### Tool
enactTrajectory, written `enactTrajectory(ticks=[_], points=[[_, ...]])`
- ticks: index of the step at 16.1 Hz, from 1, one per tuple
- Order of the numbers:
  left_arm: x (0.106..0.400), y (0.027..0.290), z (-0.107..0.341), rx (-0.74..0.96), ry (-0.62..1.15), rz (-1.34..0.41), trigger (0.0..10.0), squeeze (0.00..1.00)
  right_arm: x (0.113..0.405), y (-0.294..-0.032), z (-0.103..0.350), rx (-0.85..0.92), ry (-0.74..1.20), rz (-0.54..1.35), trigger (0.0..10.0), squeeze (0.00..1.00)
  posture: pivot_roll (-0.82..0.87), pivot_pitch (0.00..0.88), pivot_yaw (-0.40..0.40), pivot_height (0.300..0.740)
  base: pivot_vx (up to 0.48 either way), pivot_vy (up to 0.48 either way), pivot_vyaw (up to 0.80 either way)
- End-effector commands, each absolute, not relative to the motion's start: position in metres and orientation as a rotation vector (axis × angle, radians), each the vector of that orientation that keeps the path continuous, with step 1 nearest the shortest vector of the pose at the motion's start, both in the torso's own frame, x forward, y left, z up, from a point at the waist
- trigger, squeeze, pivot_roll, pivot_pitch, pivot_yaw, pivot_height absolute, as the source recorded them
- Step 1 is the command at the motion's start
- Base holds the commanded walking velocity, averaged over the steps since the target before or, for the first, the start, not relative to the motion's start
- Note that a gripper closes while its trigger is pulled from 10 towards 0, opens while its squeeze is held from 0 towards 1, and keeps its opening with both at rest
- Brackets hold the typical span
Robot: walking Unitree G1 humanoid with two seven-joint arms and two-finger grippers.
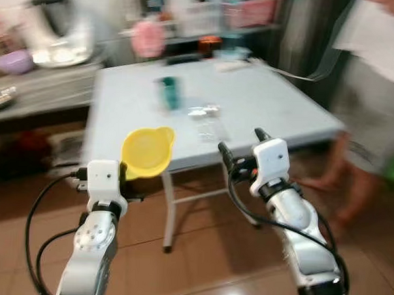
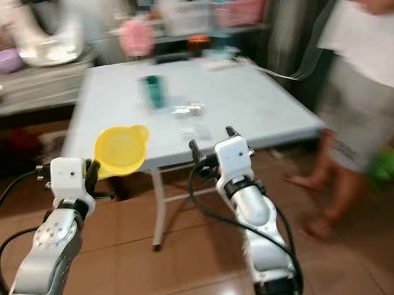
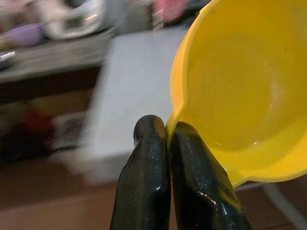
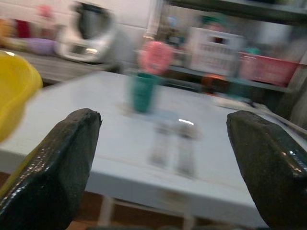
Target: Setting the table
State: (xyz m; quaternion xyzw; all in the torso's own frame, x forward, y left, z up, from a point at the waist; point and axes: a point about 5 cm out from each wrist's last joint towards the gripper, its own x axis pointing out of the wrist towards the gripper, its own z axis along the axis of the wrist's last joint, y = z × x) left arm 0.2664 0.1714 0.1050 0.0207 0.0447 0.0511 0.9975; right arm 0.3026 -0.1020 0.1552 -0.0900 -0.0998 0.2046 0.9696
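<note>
- Closest up: left gripper (image 3: 165, 143), fingers pinched tight together on the rim of a yellow bowl (image 1: 146, 152), bowl carried out in front with its open side tipped toward the camera.
- Right gripper (image 1: 238, 141) alongside it, spread wide with nothing between the two black fingers (image 4: 53, 167). Free to help, but not needed for the bowl by the look of it.
- Light blue table (image 1: 284, 105) straight ahead of both arms; bowl hangs over the near edge on the left side, not yet resting on the top.
- Further in on the tabletop: a teal cup (image 1: 168, 93) upright near the middle, and just beside it toward the near edge what looks like cutlery (image 1: 205, 120) laid out, long axis running roughly away from the camera. Too blurry to say fork or spoon.
- Key bit for the next move: the place setting sits ahead and to the right of the bowl, so probably a reach forward and inward with the left arm, which is the nearer one and already loaded.
- Whole view smeared, so likely mid-walk; best guess is setting down comes once closer.
- Person (image 1: 369, 96) standing off the right side of the table, well apart from the arms.
</note>
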Motion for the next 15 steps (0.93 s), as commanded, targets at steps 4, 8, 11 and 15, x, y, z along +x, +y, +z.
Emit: enactTrajectory(ticks=[4,8,11,15], points=[[0.2697,0.1717,0.1092,0.048,0.075,0.116,10.0,0.00,0.3031,-0.0944,0.1621,-0.187,-0.233,0.448,10.0,0.00,-0.17,0.001,0.115,0.740,0.000,0.480,0.00],[0.2708,0.1691,0.1110,0.047,0.071,0.109,10.0,0.00,0.3029,-0.0950,0.1614,-0.188,-0.233,0.445,10.0,0.00,-0.17,0.002,0.119,0.740,0.000,0.480,0.00],[0.2719,0.1665,0.1116,0.047,0.071,0.104,10.0,0.00,0.3025,-0.0948,0.1612,-0.188,-0.234,0.444,10.0,0.00,-0.17,0.002,0.121,0.740,0.000,0.480,0.00],[0.2740,0.1688,0.1120,0.046,0.071,0.123,10.0,0.00,0.3020,-0.0943,0.1608,-0.192,-0.237,0.448,10.0,0.00,-0.17,0.000,0.121,0.740,0.000,0.480,0.00]])
